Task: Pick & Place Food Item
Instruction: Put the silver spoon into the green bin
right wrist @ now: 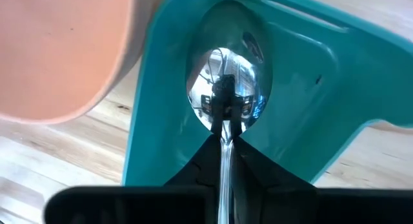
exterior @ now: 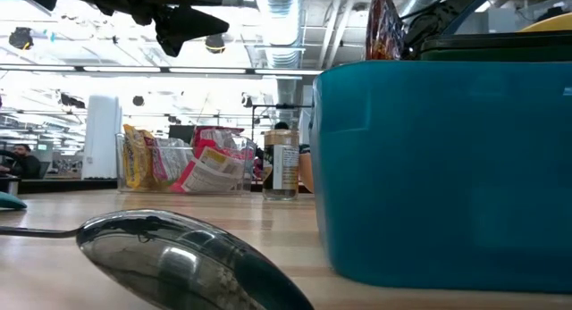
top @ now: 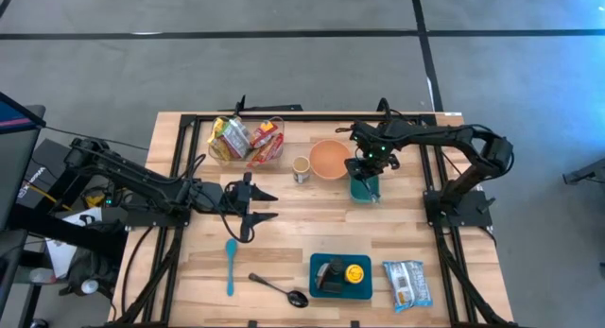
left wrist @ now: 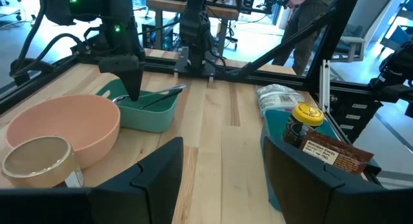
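Wooden table point(top: 312, 243), right fingers point(right wrist: 222, 150) pinching spoon point(right wrist: 226, 82) in teal tray point(right wrist: 303, 101)

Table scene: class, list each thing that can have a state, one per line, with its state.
Right gripper: shut on spoon.
Spoon: bowl down in the teal dish.
Teal dish: upright, holding the spoon.
Left gripper: open, empty.
Pink bowl: upright, empty.
Clear bin: filled with snack packets.
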Robot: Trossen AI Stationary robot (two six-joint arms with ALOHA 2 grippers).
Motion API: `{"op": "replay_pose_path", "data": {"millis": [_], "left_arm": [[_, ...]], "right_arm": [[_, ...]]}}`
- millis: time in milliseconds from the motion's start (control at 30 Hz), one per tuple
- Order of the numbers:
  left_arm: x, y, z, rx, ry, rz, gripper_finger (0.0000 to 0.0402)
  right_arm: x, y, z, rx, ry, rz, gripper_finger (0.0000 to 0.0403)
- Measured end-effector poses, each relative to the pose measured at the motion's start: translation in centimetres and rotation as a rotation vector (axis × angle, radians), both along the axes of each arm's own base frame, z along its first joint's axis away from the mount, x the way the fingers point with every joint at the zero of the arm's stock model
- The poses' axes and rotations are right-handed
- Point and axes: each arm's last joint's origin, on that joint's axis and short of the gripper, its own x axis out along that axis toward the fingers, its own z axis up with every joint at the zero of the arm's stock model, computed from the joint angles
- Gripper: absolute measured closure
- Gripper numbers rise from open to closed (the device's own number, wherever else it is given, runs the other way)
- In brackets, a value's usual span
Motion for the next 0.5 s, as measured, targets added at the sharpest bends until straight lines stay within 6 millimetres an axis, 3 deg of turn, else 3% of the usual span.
{"op": "replay_pose_path", "data": {"millis": [500], "left_arm": [[0.0, 0.01, 0.0, 0.0, 0.0, 0.0, 0.0192]], "right_arm": [[0.09, 0.06, 0.02, 0.016, -0.013, -0.003, 0.0356]]}}
